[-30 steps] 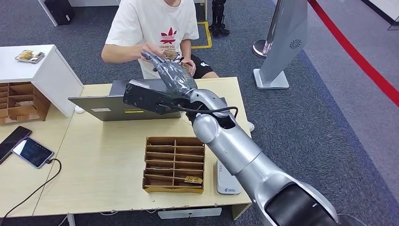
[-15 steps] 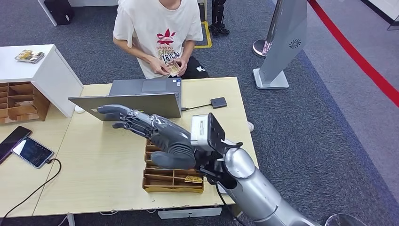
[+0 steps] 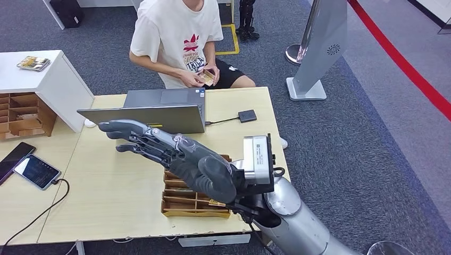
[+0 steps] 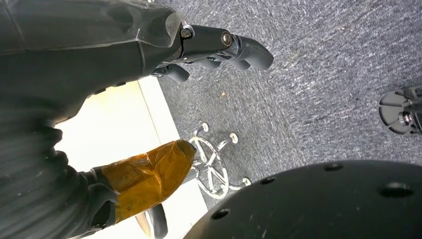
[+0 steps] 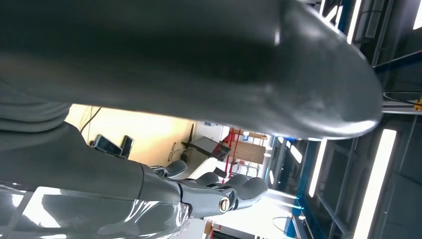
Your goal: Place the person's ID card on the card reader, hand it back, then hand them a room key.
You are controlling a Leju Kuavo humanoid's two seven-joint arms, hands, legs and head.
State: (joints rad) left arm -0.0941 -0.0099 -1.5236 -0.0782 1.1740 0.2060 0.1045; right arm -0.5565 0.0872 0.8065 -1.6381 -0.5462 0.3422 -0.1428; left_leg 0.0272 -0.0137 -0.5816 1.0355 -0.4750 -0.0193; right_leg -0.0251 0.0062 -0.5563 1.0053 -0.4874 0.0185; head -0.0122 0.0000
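Now the right hand (image 3: 175, 154) hangs over the light wooden table (image 3: 117, 186), its fingers (image 3: 125, 130) stretched out and apart toward the left, with nothing in them. It sits above the compartmented wooden key tray (image 3: 194, 204), just near of the open grey laptop (image 3: 154, 114). A small tan room key (image 3: 215, 202) lies in the tray's near right compartment. The white card reader lies to the right of the tray, mostly hidden behind the arm.

Across the table a person in a white T-shirt (image 3: 178, 37) holds a card (image 3: 208, 77) in both hands (image 3: 199, 78), close to the body at the far edge. A small black box (image 3: 247, 115) on a cable lies on the table right of the laptop.

At the left, 2 phones (image 3: 26, 164) rest on the neighbouring table, 1 with its screen lit, and a white cabinet (image 3: 50, 79) stands beyond them.

In the left wrist view the left hand (image 4: 89, 55) points down at grey carpet, its dark fingers (image 4: 234, 47) loosely extended and holding nothing; its thumb (image 4: 149, 174) is wrapped in orange film.
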